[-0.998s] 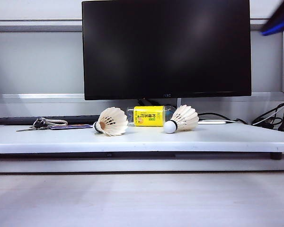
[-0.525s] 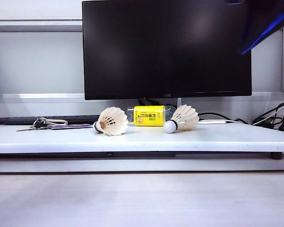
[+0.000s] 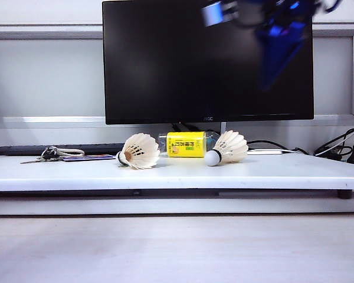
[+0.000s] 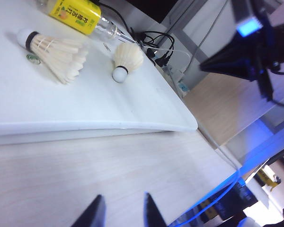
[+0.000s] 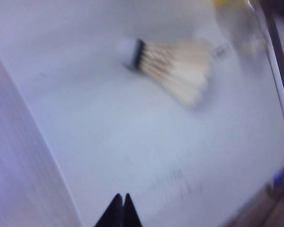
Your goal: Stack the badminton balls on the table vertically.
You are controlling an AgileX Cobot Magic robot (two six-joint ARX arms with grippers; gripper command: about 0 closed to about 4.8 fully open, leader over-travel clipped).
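Two cream feather badminton balls lie on their sides on the white table (image 3: 283, 172): the left one (image 3: 139, 151) with its open skirt facing front, the right one (image 3: 227, 148) with its cork tip toward the front left. Both also show in the left wrist view, the nearer badminton ball (image 4: 59, 54) and the farther one (image 4: 125, 59). My right arm (image 3: 280, 35) is a blue blur high in front of the monitor, above the right ball. My right gripper (image 5: 121, 196) is shut and empty, over the table with one blurred badminton ball (image 5: 175, 66) ahead. My left gripper (image 4: 124, 197) is open and empty over the lower wood surface.
A black monitor (image 3: 206, 59) stands behind the balls, with a yellow-labelled bottle (image 3: 186, 144) lying between them. Keys and a cord (image 3: 53, 154) lie at the table's left; cables (image 3: 336, 147) trail at the right. A pale wood-grain surface (image 3: 177, 247) lies below the front.
My right arm has swung from the upper right corner leftward and down in front of the monitor. The badminton balls have not moved.
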